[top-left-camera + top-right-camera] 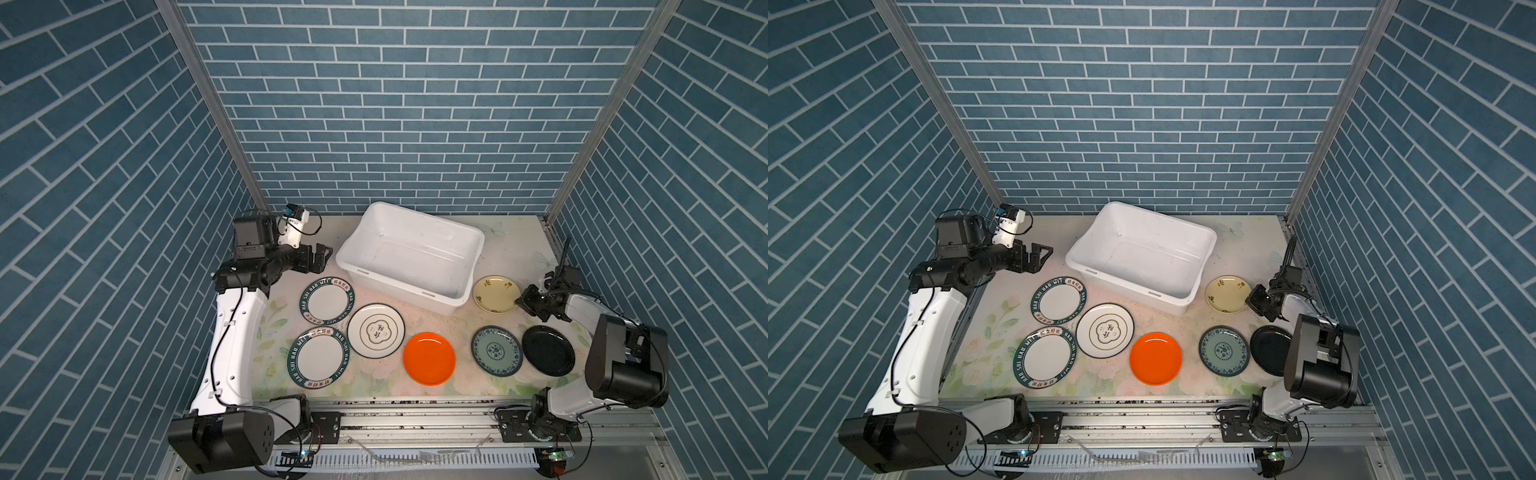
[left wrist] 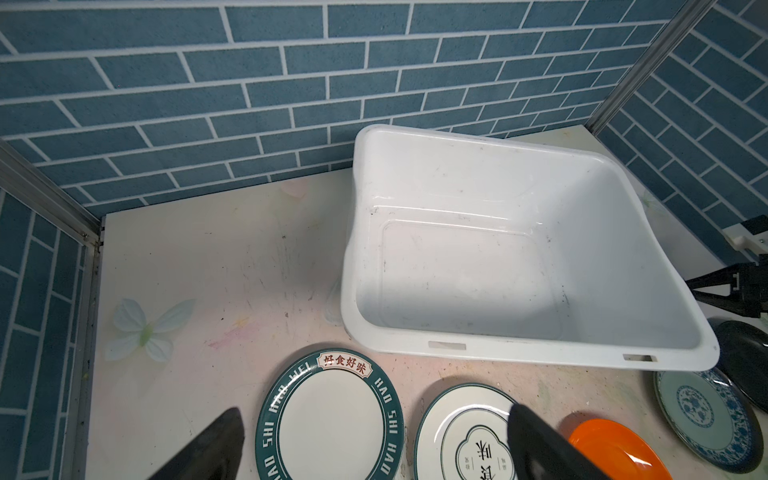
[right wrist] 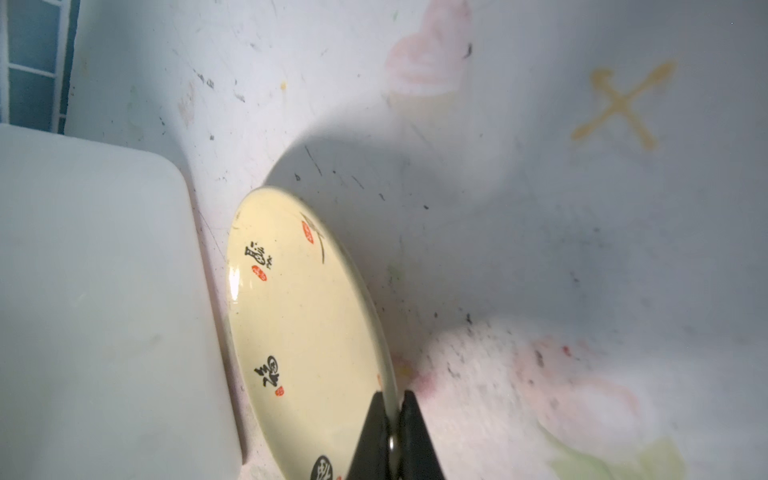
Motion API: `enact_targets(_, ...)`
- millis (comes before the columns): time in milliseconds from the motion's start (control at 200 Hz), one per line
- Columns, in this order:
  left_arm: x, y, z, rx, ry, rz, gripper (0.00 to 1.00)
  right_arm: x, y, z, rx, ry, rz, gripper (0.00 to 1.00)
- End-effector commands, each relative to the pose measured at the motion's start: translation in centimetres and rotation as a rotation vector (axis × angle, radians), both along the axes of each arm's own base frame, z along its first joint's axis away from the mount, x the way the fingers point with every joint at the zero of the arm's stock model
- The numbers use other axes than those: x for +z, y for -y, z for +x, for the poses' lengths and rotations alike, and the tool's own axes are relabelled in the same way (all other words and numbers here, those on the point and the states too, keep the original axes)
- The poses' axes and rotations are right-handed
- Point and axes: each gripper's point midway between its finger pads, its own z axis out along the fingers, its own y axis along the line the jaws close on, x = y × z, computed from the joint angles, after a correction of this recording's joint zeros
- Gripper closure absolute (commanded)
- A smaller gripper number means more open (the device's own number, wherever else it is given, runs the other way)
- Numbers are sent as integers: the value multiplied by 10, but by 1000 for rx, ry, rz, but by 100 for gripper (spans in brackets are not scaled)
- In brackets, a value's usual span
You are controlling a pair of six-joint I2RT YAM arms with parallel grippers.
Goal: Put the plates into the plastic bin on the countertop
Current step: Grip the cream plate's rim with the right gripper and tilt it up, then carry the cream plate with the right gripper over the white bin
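Right wrist view: my right claw (image 3: 392, 411) is clamped on the rim of the cream plate (image 3: 299, 324). It sits just beside the outer wall of the bin (image 3: 104, 291), outside it. Can't tell if it's off the counter (image 3: 540, 208). In both top views my left claw (image 1: 323, 257) hangs left of the bin, fingers wide apart. The other six plates (image 1: 429, 359) lie on the counter in front of the bin.

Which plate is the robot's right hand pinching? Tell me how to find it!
Start at the big white plastic bin at the back of the countertop. Just right of it in both top views is a small cream plate, its edge pinched by the right gripper. It is the only pale yellow one, with little black-and-red marks.
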Motion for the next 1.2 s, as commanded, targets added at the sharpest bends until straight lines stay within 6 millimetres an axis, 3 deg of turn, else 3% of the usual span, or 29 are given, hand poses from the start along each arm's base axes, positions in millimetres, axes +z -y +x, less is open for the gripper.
enact_targets(0, 10, 4, 0, -21, 19, -3, 0, 25, 14, 0, -33, 28, -56, 100)
enact_targets(485, 19, 6, 7, -34, 29, -5, 0, 88, 42, -23, -169, 148, -126, 100)
enact_targets(875, 17, 6, 11, -41, 14, -1, 0, 147, 40, -31, -169, 251, -137, 100)
enact_targets(1195, 19, 7, 11, -41, 11, -6, 0, 194, 30, -16, -118, 332, -99, 100)
